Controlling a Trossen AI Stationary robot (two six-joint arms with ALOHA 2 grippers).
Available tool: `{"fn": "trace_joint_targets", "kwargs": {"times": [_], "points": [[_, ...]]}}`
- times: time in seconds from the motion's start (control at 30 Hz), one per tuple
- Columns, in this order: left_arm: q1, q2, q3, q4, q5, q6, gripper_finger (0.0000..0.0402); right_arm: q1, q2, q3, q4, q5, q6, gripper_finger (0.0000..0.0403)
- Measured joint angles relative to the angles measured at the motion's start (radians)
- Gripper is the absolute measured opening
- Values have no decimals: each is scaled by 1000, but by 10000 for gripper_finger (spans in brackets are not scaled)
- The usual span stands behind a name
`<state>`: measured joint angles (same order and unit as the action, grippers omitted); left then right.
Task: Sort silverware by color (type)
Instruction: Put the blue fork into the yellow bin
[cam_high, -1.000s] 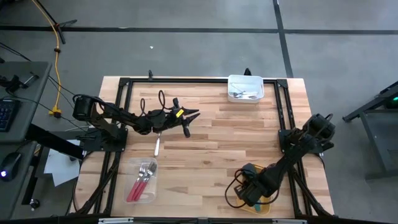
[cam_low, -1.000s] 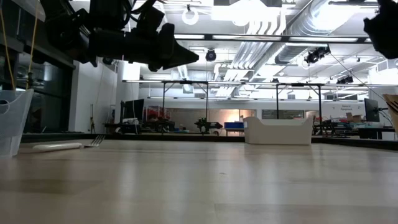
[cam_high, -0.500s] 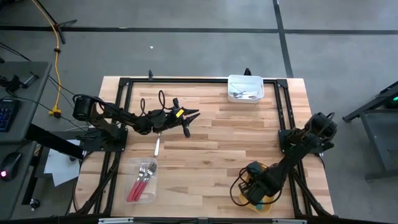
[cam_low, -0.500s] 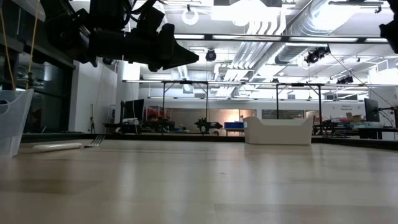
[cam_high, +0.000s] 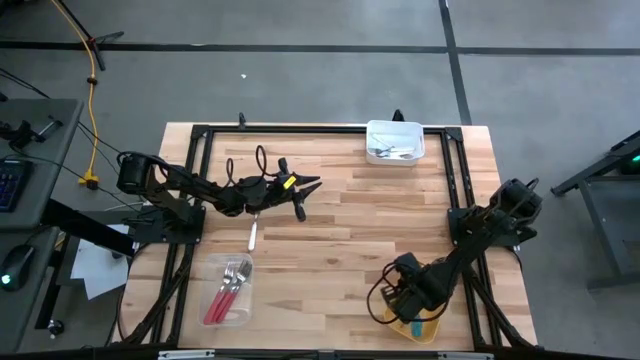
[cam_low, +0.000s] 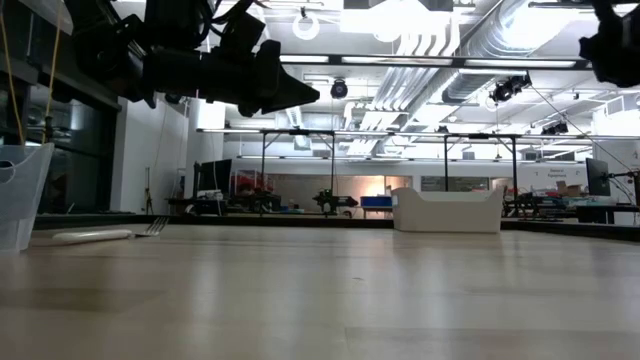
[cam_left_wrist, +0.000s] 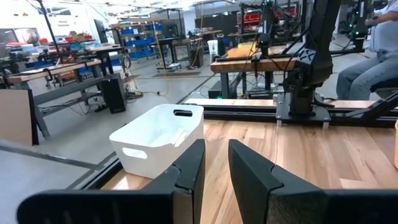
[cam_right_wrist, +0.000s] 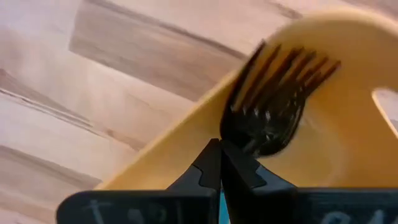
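My right gripper (cam_high: 403, 297) hangs over the yellow container (cam_high: 425, 326) at the table's near right. It is shut on nothing, above a teal-handled fork whose dark head (cam_right_wrist: 273, 106) shows over the yellow wall (cam_right_wrist: 348, 74). My left gripper (cam_high: 309, 198) is open and hovers high over the table's middle (cam_low: 300, 92), touching nothing. A white-handled fork (cam_high: 252, 236) lies flat on the table near it. Red-handled forks lie in a clear container (cam_high: 228, 292) at the near left. More utensils lie in a white container (cam_high: 395, 142) at the far edge. My right gripper has nothing between its two fingers; a teal handle below them is seen as a thin strip in the slit behind the tips. The fork lies in the yellow container, beneath the fingertips.
Black frame rails run along the table's left, right and far sides. Bare wood lies between the white container (cam_left_wrist: 158, 146) and the yellow one. A seated person (cam_left_wrist: 373, 62) shows beyond the table in the left wrist view.
My right gripper has dipped a little toward the yellow container and come back up, staying over it. The left arm has kept still.
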<state>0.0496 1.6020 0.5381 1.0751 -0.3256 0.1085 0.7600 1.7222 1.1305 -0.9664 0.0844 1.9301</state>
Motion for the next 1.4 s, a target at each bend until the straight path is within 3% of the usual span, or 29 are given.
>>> {"fn": "trace_joint_targets", "kwargs": {"times": [0.23,0.53,1.1,1.4], "points": [[0,0,0,-2,0,0,62,-1,0,0,-38,-104,7,0],[0,0,0,-8,0,0,62,5,-49,0,-275,-89,27,0],[0,0,0,-9,0,0,62,-128,-48,0,-273,166,-298,0],[3,0,0,-27,-2,4,62,-166,-98,15,-214,186,-448,0]]}}
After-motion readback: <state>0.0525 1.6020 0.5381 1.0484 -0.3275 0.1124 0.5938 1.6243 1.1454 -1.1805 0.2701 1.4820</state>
